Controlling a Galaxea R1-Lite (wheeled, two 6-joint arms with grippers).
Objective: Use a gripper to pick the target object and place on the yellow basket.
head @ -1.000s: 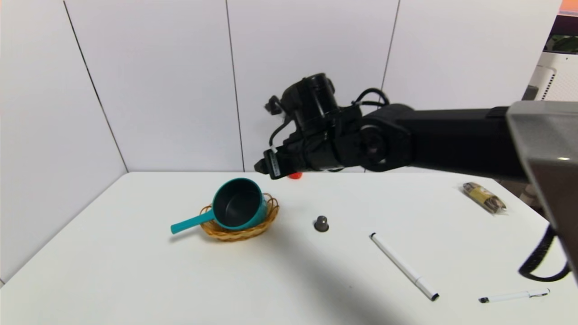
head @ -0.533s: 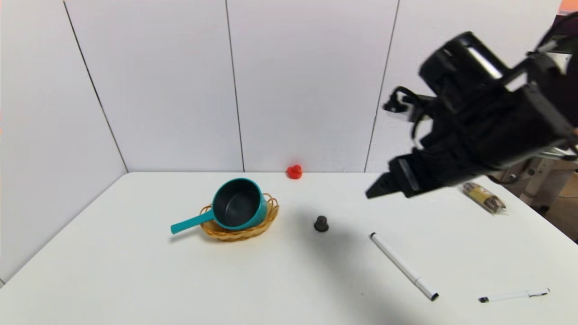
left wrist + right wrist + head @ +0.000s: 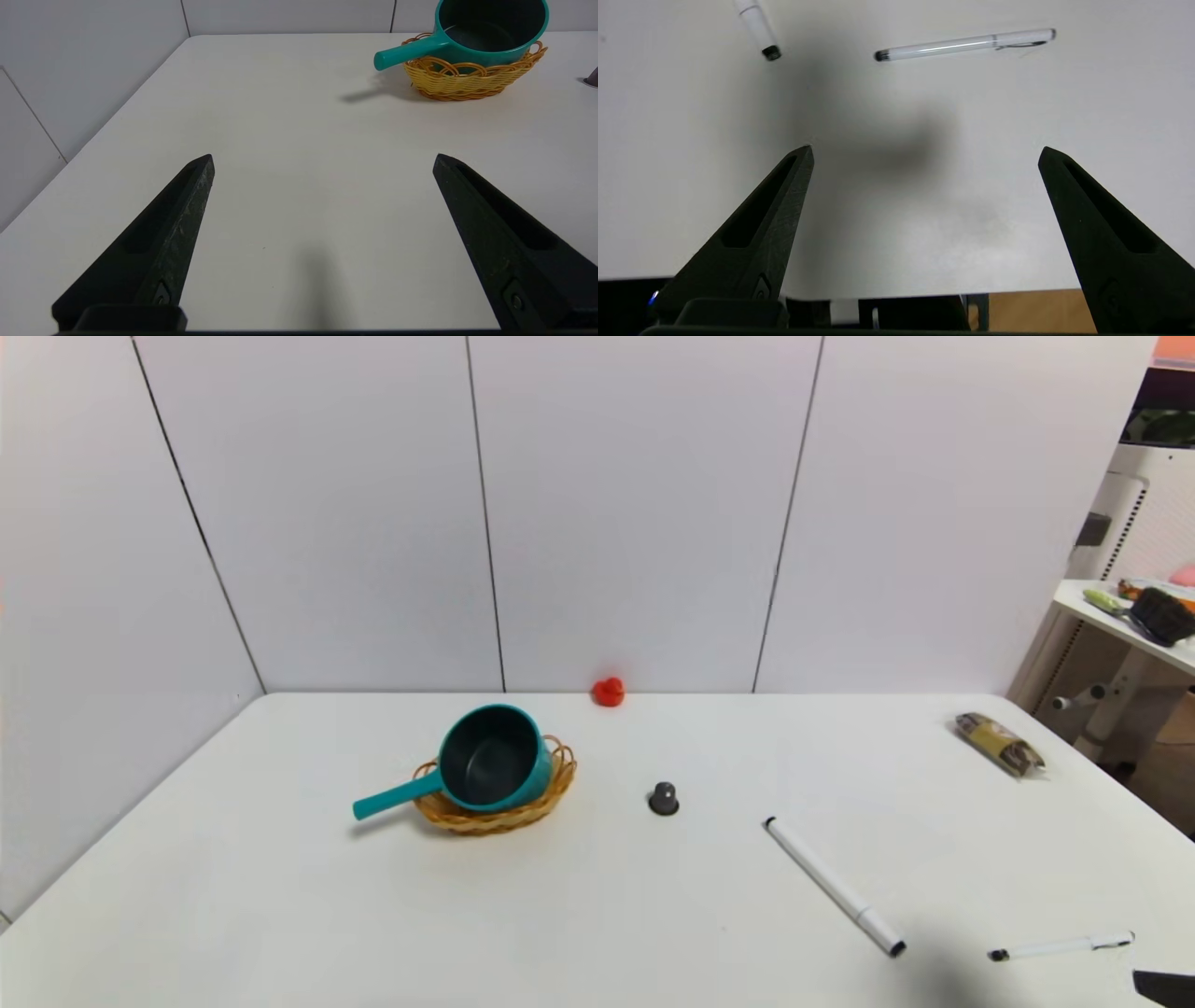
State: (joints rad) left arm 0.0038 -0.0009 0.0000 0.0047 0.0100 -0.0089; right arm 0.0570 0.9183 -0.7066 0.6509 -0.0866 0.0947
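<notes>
Nothing here can be read. The brown and gold wrapped packet near the table's far right edge carries some printing, but it is too small to make out. The two white pens show no legible markings, and neither the teal saucepan nor the yellow basket bears any label.

A teal saucepan with a smooth, satiny shell and a dark matt interior is sitting at centre frame in a yellow basket of glossy woven wicker. The white table is showing a smooth matt finish. Lower right, a white pen is looking like glossy plastic.
</notes>
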